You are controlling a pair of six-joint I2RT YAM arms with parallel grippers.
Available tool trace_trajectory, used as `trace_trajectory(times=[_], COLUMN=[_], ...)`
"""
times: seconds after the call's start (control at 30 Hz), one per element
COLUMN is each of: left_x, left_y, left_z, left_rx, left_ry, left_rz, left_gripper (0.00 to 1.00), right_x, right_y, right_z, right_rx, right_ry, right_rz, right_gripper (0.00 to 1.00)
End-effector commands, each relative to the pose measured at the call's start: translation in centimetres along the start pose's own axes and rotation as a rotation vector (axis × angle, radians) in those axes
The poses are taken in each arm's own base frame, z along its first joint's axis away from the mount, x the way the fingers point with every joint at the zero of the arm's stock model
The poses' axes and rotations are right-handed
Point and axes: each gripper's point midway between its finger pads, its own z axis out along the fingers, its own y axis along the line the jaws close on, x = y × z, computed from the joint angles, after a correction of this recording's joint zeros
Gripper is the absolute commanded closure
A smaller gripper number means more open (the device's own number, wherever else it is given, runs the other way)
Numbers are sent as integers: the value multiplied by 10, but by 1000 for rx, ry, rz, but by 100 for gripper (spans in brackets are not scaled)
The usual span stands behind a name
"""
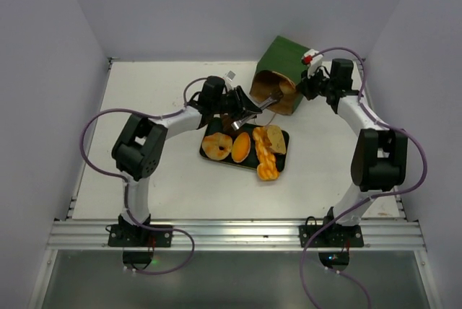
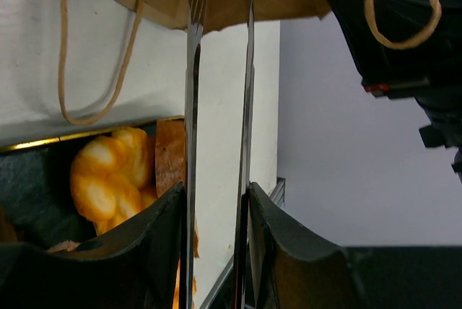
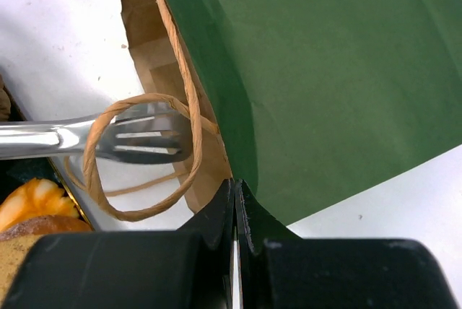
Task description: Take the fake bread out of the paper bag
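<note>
The green paper bag (image 1: 285, 62) lies on its side, its brown mouth (image 1: 273, 94) facing the tray. My right gripper (image 1: 309, 86) is shut on the bag's rim (image 3: 229, 172) at the mouth's right edge. My left gripper (image 1: 244, 112) holds metal tongs (image 1: 268, 99), whose tips sit at the mouth; the two blades (image 2: 192, 107) stand apart. The forked tip (image 3: 141, 139) shows through a string handle (image 3: 189, 107). Fake bread lies on the black tray (image 1: 283, 156): doughnut (image 1: 216, 146), oval roll (image 1: 241, 146), braided loaf (image 1: 266, 160), tan slice (image 1: 276, 138). The bag's inside is only partly in view.
The tray lies just in front of the bag's mouth, under the left forearm. White walls close in the table on the left, back and right. A string handle (image 2: 94, 78) hangs over the tray's edge; the braided loaf (image 2: 108, 175) shows below it.
</note>
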Motion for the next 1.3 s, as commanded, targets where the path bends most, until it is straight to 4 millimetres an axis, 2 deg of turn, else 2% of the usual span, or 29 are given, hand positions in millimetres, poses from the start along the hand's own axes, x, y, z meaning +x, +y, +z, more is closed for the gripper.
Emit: trace_trajectory(times=[0.0,0.1,0.17,0.27,0.3,0.47,0.53,0.77,0.93,1.27], left_x=[-29,-37,-41,-46,-45,-54,-53,-51,-49,-49], left_y=[-24,-17,-13,-8,-1,0,9,19,19,17], left_z=[15,29,35,48,53,66,71,71,66,69], left_rx=[43,25,21,16,4,17,-11,-62,-66,-59], left_ry=[-74,-76,-79,-79,-73,-81,-73,-75,-75,-67], left_rz=[-54,-85,-101,-131,-149,-176,-190,-207,-210,-225], left_gripper=[59,58,58,58,58,57,56,55,53,51], right_x=[-42,-47,-51,-50,-50,-46,-46,-45,-44,-42], right_y=[-7,-7,6,11,13,18,19,20,22,25], right_z=[-17,-20,-15,-15,-16,-15,-14,-14,-13,-11], right_rx=[61,68,43,39,39,33,32,31,29,26], right_ry=[-111,-127,-131,-131,-130,-125,-125,-126,-123,-116], right_rz=[-45,-44,-54,-57,-58,-59,-61,-65,-67,-75], right_gripper=[100,100,100,100,100,100,100,100,100,100])
